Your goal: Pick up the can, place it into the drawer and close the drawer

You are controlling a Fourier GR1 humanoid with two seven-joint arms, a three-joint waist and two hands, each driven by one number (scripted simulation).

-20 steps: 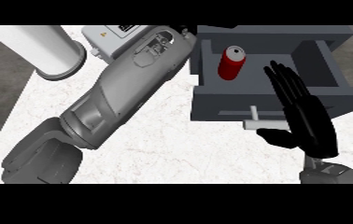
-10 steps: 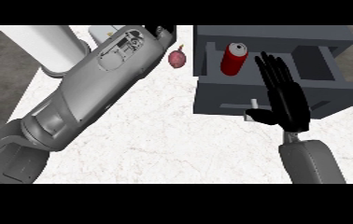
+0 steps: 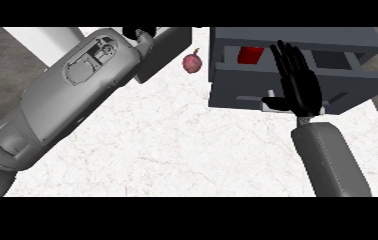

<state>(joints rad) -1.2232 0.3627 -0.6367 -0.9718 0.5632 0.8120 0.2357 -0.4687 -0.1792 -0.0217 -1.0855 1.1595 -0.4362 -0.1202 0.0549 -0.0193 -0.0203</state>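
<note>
- Red cylindrical can (image 3: 250,55) already inside open grey drawer (image 3: 244,86).
- Right hand (image 3: 297,84) flat, fingers straight, holding nothing, against drawer front.
- Best pushed squarely, beside handle.

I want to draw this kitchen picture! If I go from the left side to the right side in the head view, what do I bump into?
Big grey left forearm → little reddish fruit → red can in the grey drawer → black right hand, flat against the drawer front.
</note>
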